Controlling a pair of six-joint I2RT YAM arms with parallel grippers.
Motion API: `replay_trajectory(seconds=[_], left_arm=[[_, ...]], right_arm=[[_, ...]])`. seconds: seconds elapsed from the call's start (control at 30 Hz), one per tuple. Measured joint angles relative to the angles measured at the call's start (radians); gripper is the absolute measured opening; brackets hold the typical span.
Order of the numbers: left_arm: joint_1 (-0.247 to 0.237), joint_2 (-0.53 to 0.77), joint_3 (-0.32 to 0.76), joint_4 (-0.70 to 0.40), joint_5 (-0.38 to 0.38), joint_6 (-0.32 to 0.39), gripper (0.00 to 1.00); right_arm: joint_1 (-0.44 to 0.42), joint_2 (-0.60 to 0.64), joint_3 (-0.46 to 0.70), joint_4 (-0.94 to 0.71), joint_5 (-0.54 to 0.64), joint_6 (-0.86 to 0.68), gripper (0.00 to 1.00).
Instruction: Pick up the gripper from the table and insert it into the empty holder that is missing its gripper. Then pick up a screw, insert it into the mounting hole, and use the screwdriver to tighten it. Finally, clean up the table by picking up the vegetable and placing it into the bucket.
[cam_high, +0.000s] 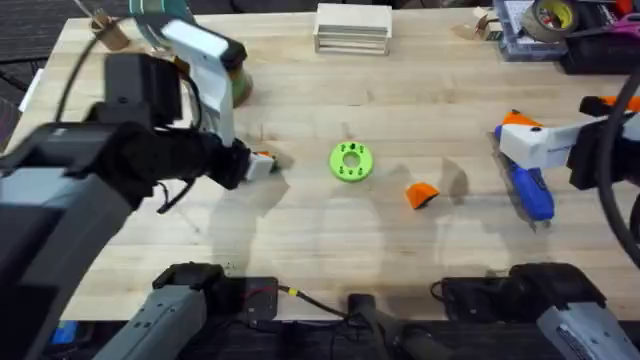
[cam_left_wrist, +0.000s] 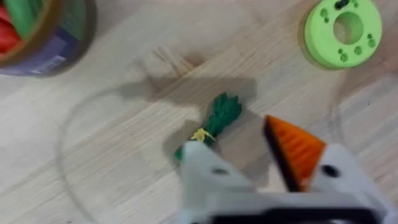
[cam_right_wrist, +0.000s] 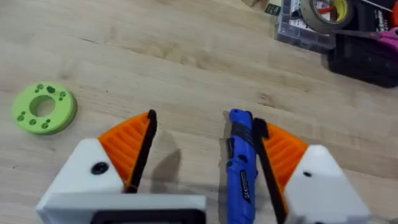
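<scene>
Blue screwdriver (cam_right_wrist: 241, 168), dark-green vegetable (cam_left_wrist: 219, 118), bright green disc (cam_high: 351, 161), orange gripper (cam_high: 422, 194).

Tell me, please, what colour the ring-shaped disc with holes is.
Bright green; the disc shows best in the right wrist view.

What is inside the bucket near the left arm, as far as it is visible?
In the left wrist view the bucket holds rounded toys, one green and one red. Anything lower inside is hidden by its rim and wall.
</scene>
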Motion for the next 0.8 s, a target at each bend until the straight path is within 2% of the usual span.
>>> replay_trajectory(seconds=[0.13, 0.2, 0.33, 0.37, 0.4, 0.53, 0.57, 0.7, 0.73, 0.8], left_arm=[[0.000, -0.067, 0.080, -0.014, 0.000, -0.002, 0.929], [0.000, -0.111, 0.123, -0.013, 0.005, -0.004, 0.988], [0.000, -0.201, 0.166, -0.013, 0.037, -0.004, 0.992], [0.000, -0.224, 0.168, -0.013, 0.053, -0.005, 0.978], [0.000, -0.243, 0.168, -0.015, 0.067, -0.006, 0.868], [0.000, -0.301, 0.168, -0.017, 0.129, -0.004, 0.244], [0.000, -0.310, 0.168, -0.015, 0.139, 0.003, 0.193], [0.000, -0.325, 0.168, -0.002, 0.166, 0.000, 0.808], [0.000, -0.324, 0.168, -0.002, 0.171, -0.002, 0.936], [0.000, -0.324, 0.168, -0.002, 0.188, -0.004, 0.989]], right_arm=[[0.000, 0.000, 0.000, 0.000, 0.000, 0.000, 0.991], [0.000, 0.000, 0.000, 0.000, 0.000, 0.000, 0.992], [0.000, 0.000, 0.000, 0.000, 0.000, 0.000, 0.991], [0.000, 0.000, 0.000, 0.000, 0.000, 0.000, 0.991], [0.000, 0.000, 0.000, 0.000, 0.000, 0.000, 0.991], [0.000, 0.000, 0.000, 0.000, 0.000, 0.000, 0.991], [0.000, 0.000, 0.000, 0.000, 0.000, 0.000, 0.991], [0.000, 0.000, 0.000, 0.000, 0.000, 0.000, 0.992], [0.000, 0.000, 0.000, 0.000, 0.000, 0.000, 0.992], [0.000, 0.000, 0.000, 0.000, 0.000, 0.000, 0.991]])
